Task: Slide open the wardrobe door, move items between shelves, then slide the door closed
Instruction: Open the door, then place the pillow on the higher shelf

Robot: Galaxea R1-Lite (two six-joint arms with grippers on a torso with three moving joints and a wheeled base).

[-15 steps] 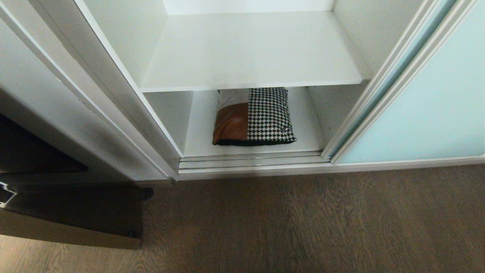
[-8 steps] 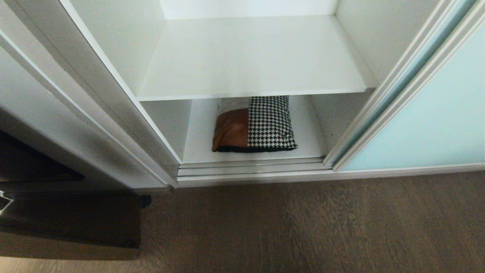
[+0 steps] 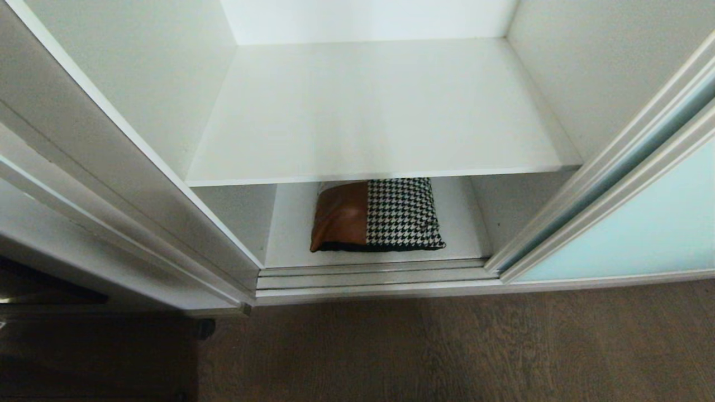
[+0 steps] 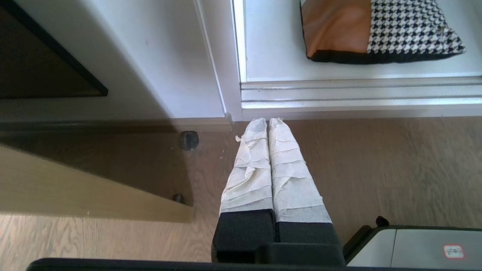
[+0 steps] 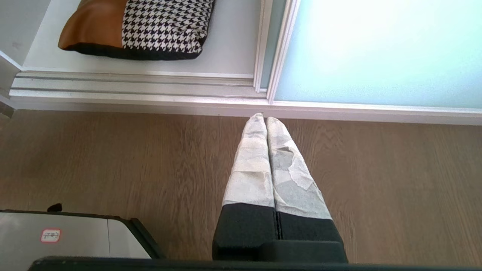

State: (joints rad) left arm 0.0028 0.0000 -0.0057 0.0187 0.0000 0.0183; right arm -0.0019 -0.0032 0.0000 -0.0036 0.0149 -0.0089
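Wooden floor [image 3: 447,346] fronts the wardrobe's white bottom shelf [image 3: 290,245] bearing the cushion [image 3: 377,215]; left gripper [image 4: 267,121] and right gripper [image 5: 265,117] hang closed, empty.

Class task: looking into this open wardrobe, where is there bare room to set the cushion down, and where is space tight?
The upper shelf, bordered by white side walls and back panel, is entirely bare. The bottom shelf has only narrow strips either side of the cushion, and little headroom under the upper board.
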